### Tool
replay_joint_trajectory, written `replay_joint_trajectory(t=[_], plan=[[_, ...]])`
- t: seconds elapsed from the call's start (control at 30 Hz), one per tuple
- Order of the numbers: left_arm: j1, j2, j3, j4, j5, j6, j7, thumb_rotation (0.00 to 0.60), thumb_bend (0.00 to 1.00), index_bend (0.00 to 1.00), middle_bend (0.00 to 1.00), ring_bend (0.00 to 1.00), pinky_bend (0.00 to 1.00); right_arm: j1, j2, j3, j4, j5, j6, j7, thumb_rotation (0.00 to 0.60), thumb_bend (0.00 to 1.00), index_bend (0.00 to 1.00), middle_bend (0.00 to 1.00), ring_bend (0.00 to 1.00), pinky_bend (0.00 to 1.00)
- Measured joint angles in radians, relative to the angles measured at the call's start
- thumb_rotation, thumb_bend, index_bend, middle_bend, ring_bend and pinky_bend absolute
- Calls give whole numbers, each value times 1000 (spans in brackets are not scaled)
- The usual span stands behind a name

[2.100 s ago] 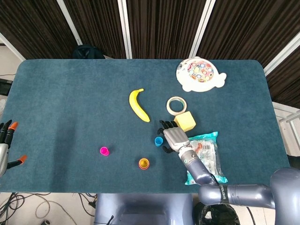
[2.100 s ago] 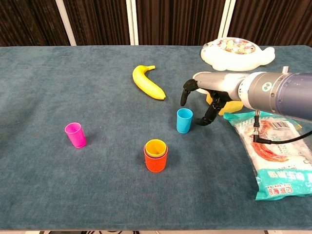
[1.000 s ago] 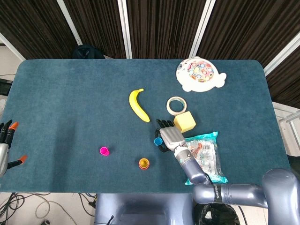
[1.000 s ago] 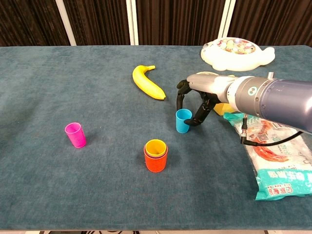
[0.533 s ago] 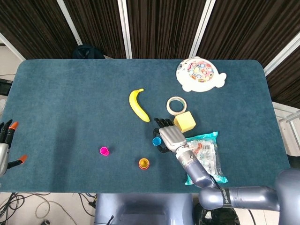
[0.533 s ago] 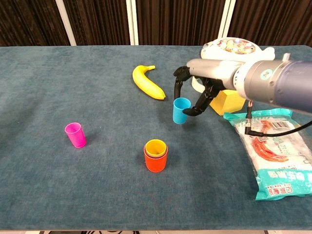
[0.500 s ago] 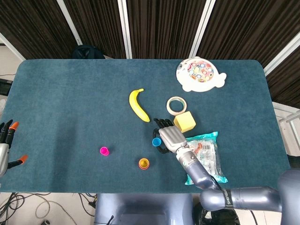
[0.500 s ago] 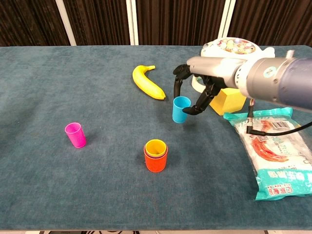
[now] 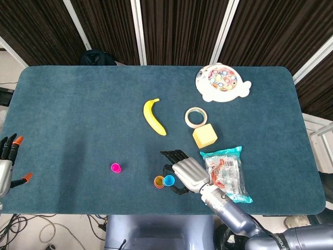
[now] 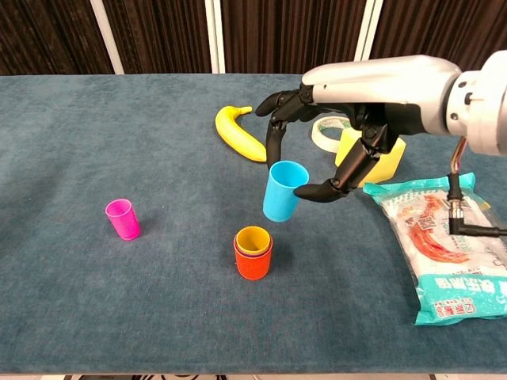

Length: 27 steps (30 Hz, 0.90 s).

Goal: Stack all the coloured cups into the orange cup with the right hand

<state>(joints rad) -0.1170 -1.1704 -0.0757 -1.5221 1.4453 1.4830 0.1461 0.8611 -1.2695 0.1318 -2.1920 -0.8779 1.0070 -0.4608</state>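
R hand (image 10: 333, 138): silver-grey metallic back shell, smooth and rounded; black segmented fingers (image 10: 273, 127). Forearm (image 10: 475, 103) in chest view is a pale grey cylinder w/ a darker band near the wrist. I see thin cables (image 10: 455, 170) hanging off the wrist, reddish/yellow, ending in a small black plug. In head view the R forearm (image 9: 231, 216) reads blue-grey, ribbed at the wrist. L hand (image 9: 6, 161) shows only at frame edge: grey body, black fingers w/ orange tips (image 9: 18, 139).
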Motion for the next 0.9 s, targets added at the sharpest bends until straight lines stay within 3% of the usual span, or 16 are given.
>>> replay_joint_trajectory(t=[0.9], plan=[[0,-4,-1,4,-4,-1,8,600,0,0,0,0,52,2,-165,-28,128,-7,57,-47,600,431,475,0,36,75]])
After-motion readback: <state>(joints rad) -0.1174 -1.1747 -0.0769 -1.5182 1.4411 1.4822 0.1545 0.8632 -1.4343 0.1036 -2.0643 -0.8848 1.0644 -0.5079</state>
